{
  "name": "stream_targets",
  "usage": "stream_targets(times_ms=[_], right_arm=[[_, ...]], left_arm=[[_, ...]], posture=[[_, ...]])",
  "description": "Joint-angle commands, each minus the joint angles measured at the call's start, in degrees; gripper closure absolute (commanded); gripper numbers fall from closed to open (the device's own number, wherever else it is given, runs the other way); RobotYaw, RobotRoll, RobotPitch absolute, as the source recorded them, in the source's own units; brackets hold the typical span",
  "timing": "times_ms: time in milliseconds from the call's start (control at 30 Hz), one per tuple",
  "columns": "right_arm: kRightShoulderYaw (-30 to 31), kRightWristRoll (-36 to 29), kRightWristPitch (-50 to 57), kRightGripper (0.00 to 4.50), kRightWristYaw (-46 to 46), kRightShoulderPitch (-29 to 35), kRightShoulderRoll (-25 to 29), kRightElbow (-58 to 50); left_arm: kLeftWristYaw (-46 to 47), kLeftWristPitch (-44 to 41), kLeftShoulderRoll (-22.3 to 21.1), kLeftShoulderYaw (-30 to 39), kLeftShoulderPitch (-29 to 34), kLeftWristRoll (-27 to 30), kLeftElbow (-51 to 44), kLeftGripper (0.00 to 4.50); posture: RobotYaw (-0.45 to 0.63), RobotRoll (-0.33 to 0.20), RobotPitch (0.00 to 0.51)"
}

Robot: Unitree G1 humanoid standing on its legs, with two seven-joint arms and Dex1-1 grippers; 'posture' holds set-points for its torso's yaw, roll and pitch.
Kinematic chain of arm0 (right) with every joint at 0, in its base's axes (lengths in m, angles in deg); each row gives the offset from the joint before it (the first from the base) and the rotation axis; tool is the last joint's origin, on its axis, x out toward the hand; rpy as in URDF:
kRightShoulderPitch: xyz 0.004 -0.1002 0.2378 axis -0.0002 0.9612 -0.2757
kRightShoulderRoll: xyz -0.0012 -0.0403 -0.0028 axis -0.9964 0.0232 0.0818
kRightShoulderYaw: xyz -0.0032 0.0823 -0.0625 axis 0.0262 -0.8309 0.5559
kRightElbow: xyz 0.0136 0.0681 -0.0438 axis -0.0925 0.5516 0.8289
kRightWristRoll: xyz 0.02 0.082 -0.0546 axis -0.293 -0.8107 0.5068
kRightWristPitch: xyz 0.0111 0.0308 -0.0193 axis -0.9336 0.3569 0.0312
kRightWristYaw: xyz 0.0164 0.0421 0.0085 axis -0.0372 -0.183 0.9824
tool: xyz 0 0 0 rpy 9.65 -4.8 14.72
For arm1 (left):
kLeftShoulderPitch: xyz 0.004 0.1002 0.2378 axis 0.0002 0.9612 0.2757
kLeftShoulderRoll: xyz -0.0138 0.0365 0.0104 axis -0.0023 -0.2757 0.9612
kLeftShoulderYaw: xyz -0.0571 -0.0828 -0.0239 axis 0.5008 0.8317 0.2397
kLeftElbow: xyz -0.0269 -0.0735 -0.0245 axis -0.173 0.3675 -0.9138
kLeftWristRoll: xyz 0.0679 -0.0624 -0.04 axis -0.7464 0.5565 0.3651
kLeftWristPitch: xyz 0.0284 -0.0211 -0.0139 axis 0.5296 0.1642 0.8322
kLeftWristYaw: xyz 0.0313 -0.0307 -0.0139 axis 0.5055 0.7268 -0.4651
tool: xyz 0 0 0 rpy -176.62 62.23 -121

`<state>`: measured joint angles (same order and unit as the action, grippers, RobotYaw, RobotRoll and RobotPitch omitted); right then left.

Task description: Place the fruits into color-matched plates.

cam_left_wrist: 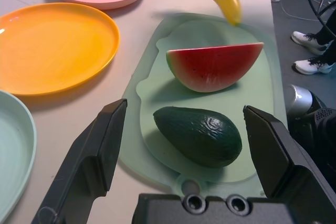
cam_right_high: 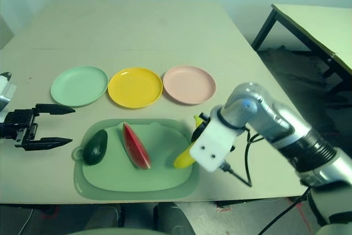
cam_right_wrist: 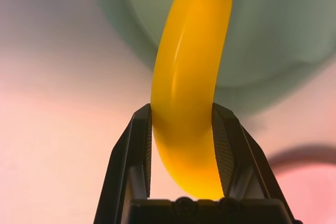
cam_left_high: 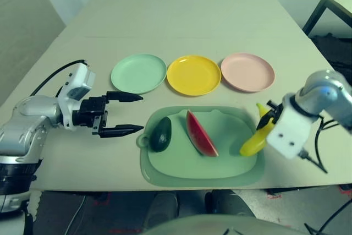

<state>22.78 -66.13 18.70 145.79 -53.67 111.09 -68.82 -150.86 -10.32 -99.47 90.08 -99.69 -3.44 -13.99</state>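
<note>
you have the banana [cam_right_wrist: 189, 77] clamped between the fingers of your right gripper [cam_right_wrist: 181, 106], over the right end of the green mat [cam_left_high: 201, 183], but no fruit is on a plate, so all three placements are left. the watermelon wedge [cam_left_high: 201, 134] and the avocado [cam_left_high: 160, 135] lie on the mat, with your left gripper [cam_left_high: 142, 114] wide open and empty beside it. by colour, you would likely want the banana on the yellow plate [cam_left_high: 193, 75], the avocado on the mint plate [cam_left_high: 138, 74] and the watermelon on the pink plate [cam_left_high: 247, 72].
</note>
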Motion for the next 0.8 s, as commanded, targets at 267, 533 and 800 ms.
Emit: stream_targets(times_ms=[267,533,800], right_arm=[[-1.37,10.9,-8.41,2.84,-19.2,-13.68,-20.57,23.95],[0.54,20.21,-10.96,2.84,-35.85,-20.9,-31.74,44.36],[2.44,25.93,-13.32,2.84,-40.58,-22.97,-36.88,56.39]], left_arm=[[1.35,-1.39,-1.13,4.13,3.81,0.64,-2.24,0.0],[2.57,-2.66,-1.12,6.45,6.1,1.16,-4.45,0.0],[4.57,-3.66,-1.05,9.34,9.28,2.06,-7.06,0.0]], posture=[[0.07,0.0,0.073],[0.1,0.0,0.078],[0.14,0.0,0.088]])
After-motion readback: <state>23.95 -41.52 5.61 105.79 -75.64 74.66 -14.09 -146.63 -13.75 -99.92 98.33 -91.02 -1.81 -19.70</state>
